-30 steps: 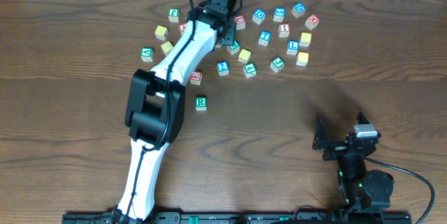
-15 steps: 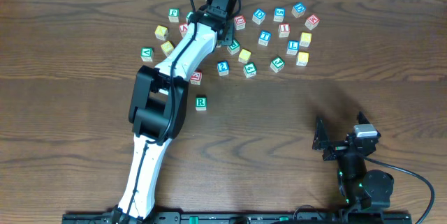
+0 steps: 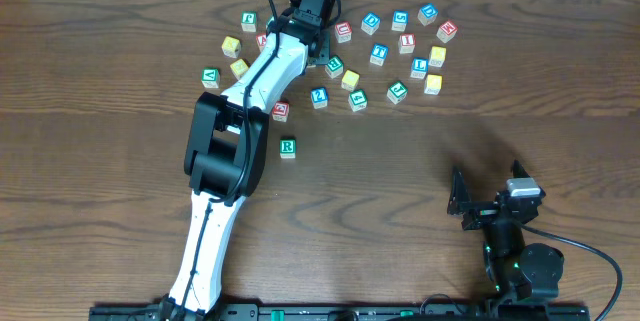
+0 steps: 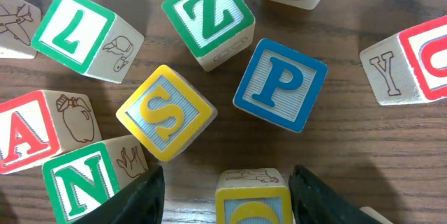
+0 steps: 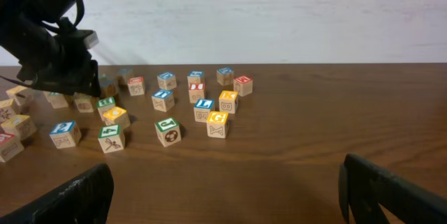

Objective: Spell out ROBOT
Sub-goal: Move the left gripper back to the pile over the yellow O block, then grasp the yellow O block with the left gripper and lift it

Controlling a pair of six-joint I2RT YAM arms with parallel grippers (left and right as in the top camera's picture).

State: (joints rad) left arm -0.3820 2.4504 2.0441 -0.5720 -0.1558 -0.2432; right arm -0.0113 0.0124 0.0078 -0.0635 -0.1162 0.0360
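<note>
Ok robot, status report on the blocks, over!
Left gripper open, straddling yellow cube; N cube crowds it. Right gripper open, idle. R cube set apart.

left claw [image 4: 227, 176] narrower, closing around yellow-faced cube [image 4: 253, 203]

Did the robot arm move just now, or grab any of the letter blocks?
The left arm leaned a little farther forward, its elbow shifting slightly up and right in the overhead view. The left gripper straddles a yellow cube but has not lifted it. The green R cube, the other blocks and the open right gripper stayed put.
</note>
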